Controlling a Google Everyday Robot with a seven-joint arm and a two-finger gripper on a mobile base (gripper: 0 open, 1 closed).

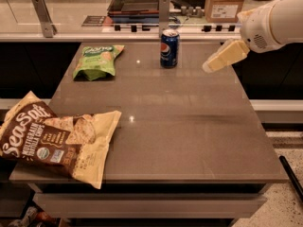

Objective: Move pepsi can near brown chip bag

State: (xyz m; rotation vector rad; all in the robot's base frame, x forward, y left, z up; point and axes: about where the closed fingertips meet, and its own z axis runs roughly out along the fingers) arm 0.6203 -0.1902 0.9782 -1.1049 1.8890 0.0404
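Soda cans: one pepsi can [169, 48] is counted. Chip bags: two are counted, one brown chip bag [52, 138] and one smaller green bag [98, 60]. Desks: one desk [189, 126] is recorded, by which all three items are carried. Grippers: one gripper [213, 64] is noted, held above the desk's far right side, right of the can.

I see the pepsi can [169, 48] upright on the table [189, 126]: my gripper [208, 67] hangs to its right, green bag [98, 60] to its left, brown chip bag [52, 141] well apart, front-left.
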